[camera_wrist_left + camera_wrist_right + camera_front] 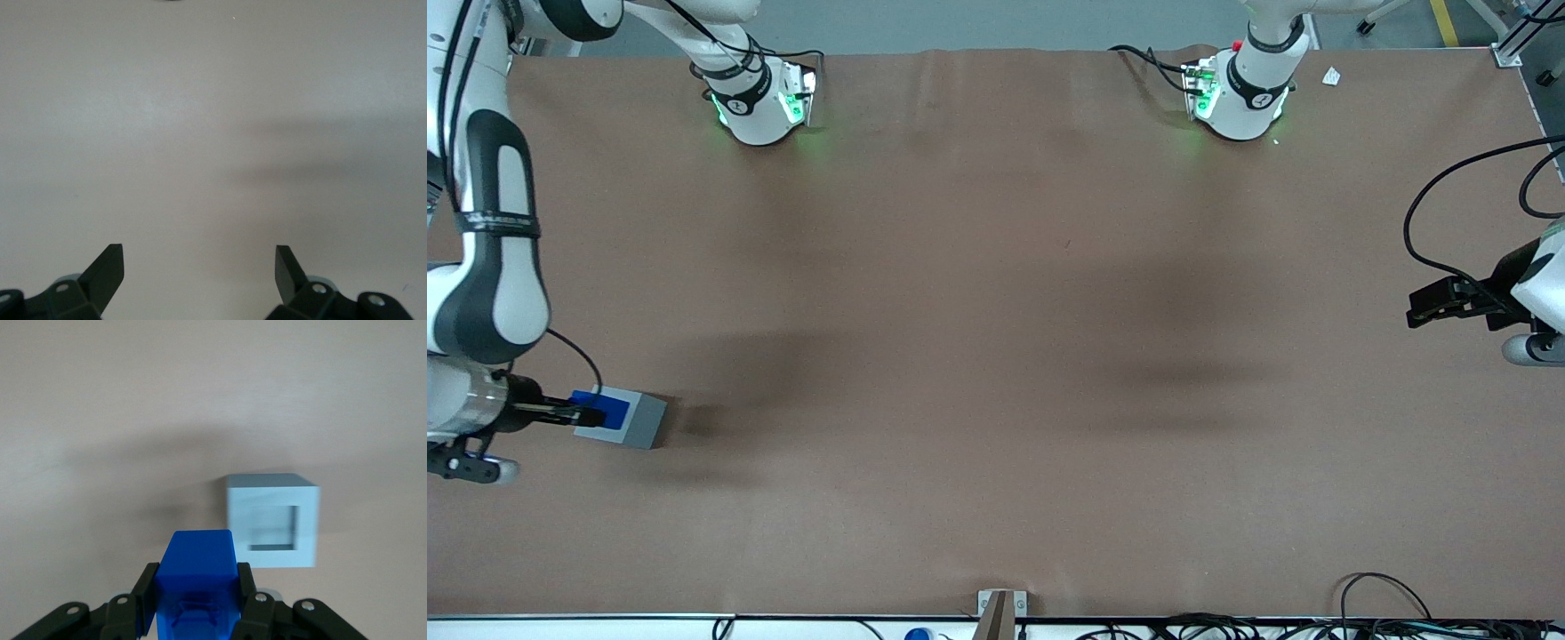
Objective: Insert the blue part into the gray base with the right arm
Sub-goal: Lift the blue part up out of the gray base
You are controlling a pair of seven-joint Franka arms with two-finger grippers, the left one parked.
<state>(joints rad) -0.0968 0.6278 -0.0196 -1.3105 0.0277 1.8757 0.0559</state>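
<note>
One blue part (197, 577) sits clamped between the two black fingers (145, 597) of the gripper (589, 412), which are closed against its sides. The part is held above the gray base (270, 520), not inside the square recess (273, 528); the recess is visibly unoccupied. The base rests on the brown table (996, 356), just ahead of the fingertips, toward the working arm's end. The right arm (489, 267) reaches down to this point.
</note>
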